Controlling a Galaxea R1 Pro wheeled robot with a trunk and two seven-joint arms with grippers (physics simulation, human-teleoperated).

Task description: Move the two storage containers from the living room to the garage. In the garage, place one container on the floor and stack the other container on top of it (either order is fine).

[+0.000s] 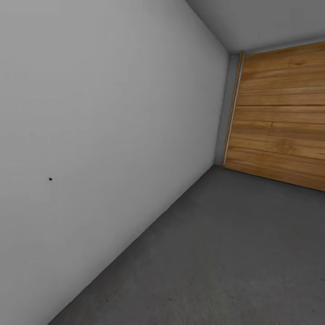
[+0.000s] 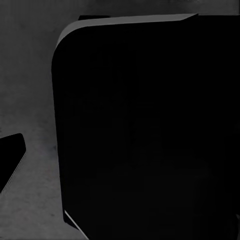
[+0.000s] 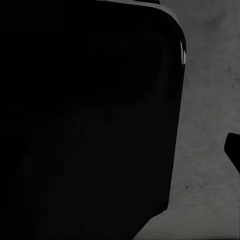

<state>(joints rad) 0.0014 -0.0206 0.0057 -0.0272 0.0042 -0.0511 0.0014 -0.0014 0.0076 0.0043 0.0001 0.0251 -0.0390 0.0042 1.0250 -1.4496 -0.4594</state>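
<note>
I am in the garage, facing a corner where a pale grey wall [image 1: 99, 135] meets the dark grey concrete floor [image 1: 234, 253]. The two storage containers and the living room are out of view. In the left wrist view a big black rounded part of my own body [image 2: 150, 130] hangs over the mottled floor [image 2: 30, 100], with a dark sliver [image 2: 10, 162] at the frame's edge. The right wrist view has the same kind of black bulk [image 3: 90, 120] over the floor [image 3: 210, 100], and a small dark tip [image 3: 234, 150] at its edge. No fingers can be made out as a pair.
A large wood-plank door [image 1: 280, 113] closes the far end of the room at the right, with a pale frame strip [image 1: 232, 108] beside it. A tiny dark speck [image 1: 50, 179] marks the wall. Bare concrete stretches ahead and to the right.
</note>
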